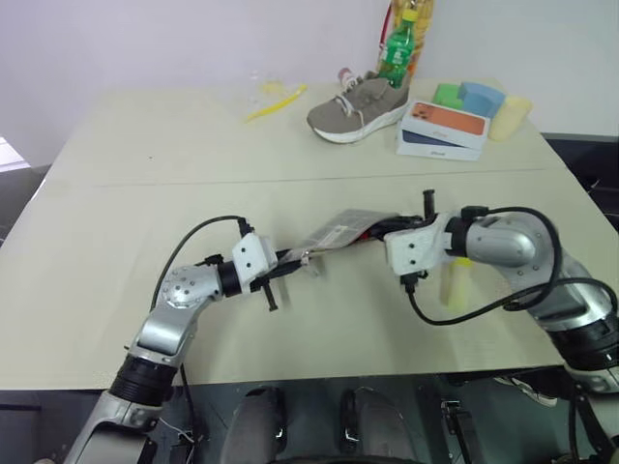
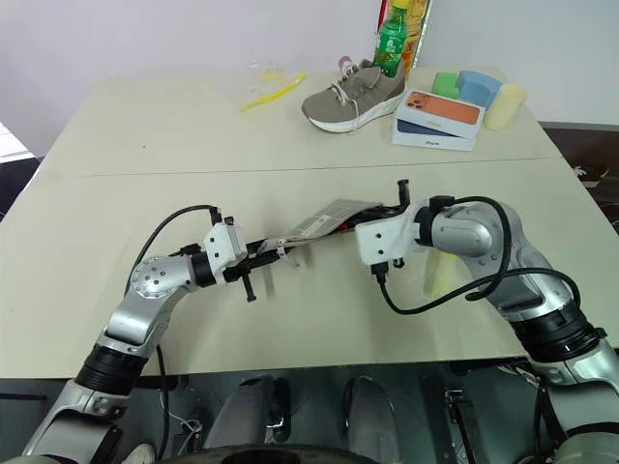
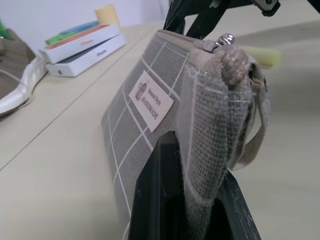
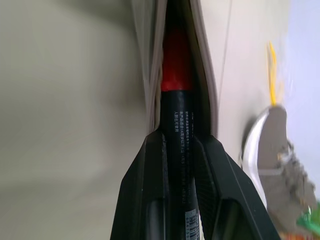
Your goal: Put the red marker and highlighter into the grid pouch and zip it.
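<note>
**Marker at the pouch mouth — insertion under way**

Mid-table, between the two arms, the grid pouch (image 1: 340, 232) is held off the surface. Going left to right:

Left gripper (image 1: 286, 259): clamped tight on the near end of the pouch, at the end with the zipper pull and the thin grey loop. The left wrist view shows the black fingers (image 3: 160, 200) pinching the fabric just below the white label, with the pouch standing on edge, zipper side up.

Pouch: grey cloth with white grid lines, long axis running from the left gripper toward the right one. Its mouth is parted at the far end, facing the right arm.

Right gripper (image 1: 387, 230): closed around the red marker (image 4: 176, 100), gripping the black middle of the barrel. The marker's long axis lies in line with the gripper and with the pouch opening; its red front end is already between the two fabric lips, while the black barrel remains outside. This alignment is the relation that matters: in my judgement the next move is a straight push along the marker's axis, toward the left gripper, then release. A sideways drift could catch the tip on a lip.

Highlighter (image 1: 455, 282): lying on the table just beneath the right forearm — pale yellow, stubby, not yet picked up. The right arm is the nearer one.

Zip: not yet closed.
</note>
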`<state>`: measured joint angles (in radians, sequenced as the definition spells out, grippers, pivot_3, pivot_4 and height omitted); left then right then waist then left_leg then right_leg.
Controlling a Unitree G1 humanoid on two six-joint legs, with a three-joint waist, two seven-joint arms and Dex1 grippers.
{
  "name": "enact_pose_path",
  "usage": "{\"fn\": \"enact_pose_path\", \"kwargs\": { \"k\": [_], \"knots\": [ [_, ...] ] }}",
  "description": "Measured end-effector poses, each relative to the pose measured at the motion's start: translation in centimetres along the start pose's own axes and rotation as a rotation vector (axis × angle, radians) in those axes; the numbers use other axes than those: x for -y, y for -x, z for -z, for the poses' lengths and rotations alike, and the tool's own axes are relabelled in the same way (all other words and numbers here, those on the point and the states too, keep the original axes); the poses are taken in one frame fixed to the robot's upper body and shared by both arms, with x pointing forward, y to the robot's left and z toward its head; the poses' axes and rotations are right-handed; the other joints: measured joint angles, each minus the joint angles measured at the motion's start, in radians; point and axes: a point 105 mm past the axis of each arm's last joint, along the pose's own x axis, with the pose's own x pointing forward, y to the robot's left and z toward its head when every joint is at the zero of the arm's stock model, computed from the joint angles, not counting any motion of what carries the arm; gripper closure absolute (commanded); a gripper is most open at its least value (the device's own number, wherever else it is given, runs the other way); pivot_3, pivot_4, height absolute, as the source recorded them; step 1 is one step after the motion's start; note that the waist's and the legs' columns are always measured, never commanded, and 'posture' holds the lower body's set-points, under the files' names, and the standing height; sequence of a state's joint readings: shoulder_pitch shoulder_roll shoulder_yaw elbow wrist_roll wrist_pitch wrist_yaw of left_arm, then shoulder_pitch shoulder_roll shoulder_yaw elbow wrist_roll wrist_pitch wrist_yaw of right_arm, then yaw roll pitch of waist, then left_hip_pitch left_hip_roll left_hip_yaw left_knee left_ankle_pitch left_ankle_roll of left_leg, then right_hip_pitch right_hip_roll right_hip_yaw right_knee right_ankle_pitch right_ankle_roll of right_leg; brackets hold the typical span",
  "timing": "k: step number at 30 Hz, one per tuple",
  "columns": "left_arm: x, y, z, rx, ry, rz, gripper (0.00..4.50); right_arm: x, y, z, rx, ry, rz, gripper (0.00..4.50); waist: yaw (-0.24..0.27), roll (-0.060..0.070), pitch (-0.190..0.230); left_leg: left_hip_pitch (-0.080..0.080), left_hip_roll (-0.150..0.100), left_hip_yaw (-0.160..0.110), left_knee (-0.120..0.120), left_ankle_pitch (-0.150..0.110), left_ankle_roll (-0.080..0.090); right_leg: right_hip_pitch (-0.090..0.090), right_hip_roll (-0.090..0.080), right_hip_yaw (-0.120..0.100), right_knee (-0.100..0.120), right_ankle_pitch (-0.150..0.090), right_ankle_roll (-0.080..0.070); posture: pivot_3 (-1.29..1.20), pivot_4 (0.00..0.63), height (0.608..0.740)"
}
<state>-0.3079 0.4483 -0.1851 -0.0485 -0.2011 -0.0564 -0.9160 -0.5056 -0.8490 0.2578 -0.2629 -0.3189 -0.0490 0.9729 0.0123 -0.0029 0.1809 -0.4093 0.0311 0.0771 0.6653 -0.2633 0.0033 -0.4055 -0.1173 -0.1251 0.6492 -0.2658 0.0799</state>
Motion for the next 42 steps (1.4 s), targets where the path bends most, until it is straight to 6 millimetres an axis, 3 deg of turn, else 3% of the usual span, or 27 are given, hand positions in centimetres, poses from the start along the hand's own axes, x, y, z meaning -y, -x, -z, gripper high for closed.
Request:
{"fn": "enact_pose_path", "kwargs": {
  "k": [4,9,15,21,23,27,30,32,34,37,42],
  "knots": [
    [-0.2,-0.2,-0.6,0.005,-0.025,0.029,4.50,-0.2,-0.7,-1.8,0.072,-0.012,-0.014,4.30,0.000,0.000,0.000,0.000,0.000,0.000,0.000,0.000,0.000,0.000,0.000,0.000,0.000,0.000,0.000,0.00,0.150,0.740],
    [-0.2,-0.1,-0.6,-0.006,-0.022,0.037,4.50,-0.4,-1.0,-2.3,0.092,-0.089,-0.028,4.30,0.000,0.000,0.000,0.000,0.000,0.000,0.000,0.000,0.000,0.000,0.000,0.000,0.000,0.000,0.000,0.00,0.150,0.740],
    [-0.2,-0.4,-1.3,0.012,-0.036,0.028,4.50,0.2,-0.5,-3.2,0.143,-0.126,-0.010,1.39,0.000,0.000,0.000,0.000,0.000,0.000,0.000,0.000,0.000,0.000,0.000,0.000,0.000,0.000,0.000,0.00,0.150,0.740],
    [-0.5,-0.5,-0.9,0.004,-0.035,-0.030,4.50,3.3,2.7,-2.2,0.193,-0.402,0.144,1.39,0.002,0.000,0.000,0.000,0.000,-0.001,0.000,0.000,0.001,0.000,0.000,0.000,0.000,0.000,0.000,0.00,0.150,0.740],
    [-0.6,-0.5,-0.8,0.001,-0.036,-0.043,4.50,3.6,3.8,-1.7,0.195,-0.494,0.165,1.39,0.002,0.000,0.000,0.000,0.000,-0.001,0.000,0.000,0.001,0.000,0.000,0.000,0.000,0.000,0.000,0.00,0.150,0.740],
    [-0.6,-0.8,-0.1,-0.007,-0.039,-0.062,4.50,2.6,6.1,1.3,0.134,-0.798,0.234,1.39,0.002,0.000,0.000,0.000,0.000,-0.001,0.000,-0.001,0.001,0.001,-0.001,0.000,0.000,0.000,0.000,0.00,0.150,0.740],
    [-0.1,-1.4,0.5,-0.010,-0.043,-0.053,4.50,0.8,7.8,5.5,-0.070,-1.118,0.367,0.11,0.003,0.000,0.000,0.000,0.000,-0.001,0.000,-0.001,0.001,0.001,-0.001,0.000,0.000,0.000,0.000,0.00,0.150,0.740],
    [0.0,-1.7,1.0,-0.016,-0.040,-0.052,4.50,-0.9,7.9,8.0,-0.226,-1.379,0.526,0.04,-0.003,0.000,-0.001,0.000,0.001,0.000,0.000,-0.001,0.001,-0.001,-0.001,0.001,0.001,0.001,-0.001,0.00,0.150,0.740],
    [-0.1,-2.2,0.9,0.001,-0.047,-0.049,4.50,-2.8,7.5,9.1,-0.365,-1.554,0.609,0.04,-0.004,0.002,-0.001,-0.001,0.001,0.001,-0.001,0.000,0.001,-0.003,-0.001,0.002,0.002,0.001,-0.002,0.00,0.150,0.740],
    [-0.2,-2.7,0.6,0.028,-0.061,-0.036,4.50,-4.8,7.4,9.3,-0.527,-1.674,0.683,0.04,-0.001,0.002,-0.001,-0.001,0.000,0.001,-0.001,0.000,0.001,-0.004,0.000,0.002,0.002,0.001,-0.002,0.00,0.150,0.740],
    [0.0,-3.3,0.9,0.033,-0.056,-0.003,4.50,-6.4,7.5,9.4,-0.637,-1.739,0.772,0.04,0.001,0.002,-0.001,-0.002,-0.001,0.000,-0.001,-0.001,0.001,-0.004,0.000,0.002,0.000,0.001,-0.001,0.00,0.150,0.740]
  ]
}}
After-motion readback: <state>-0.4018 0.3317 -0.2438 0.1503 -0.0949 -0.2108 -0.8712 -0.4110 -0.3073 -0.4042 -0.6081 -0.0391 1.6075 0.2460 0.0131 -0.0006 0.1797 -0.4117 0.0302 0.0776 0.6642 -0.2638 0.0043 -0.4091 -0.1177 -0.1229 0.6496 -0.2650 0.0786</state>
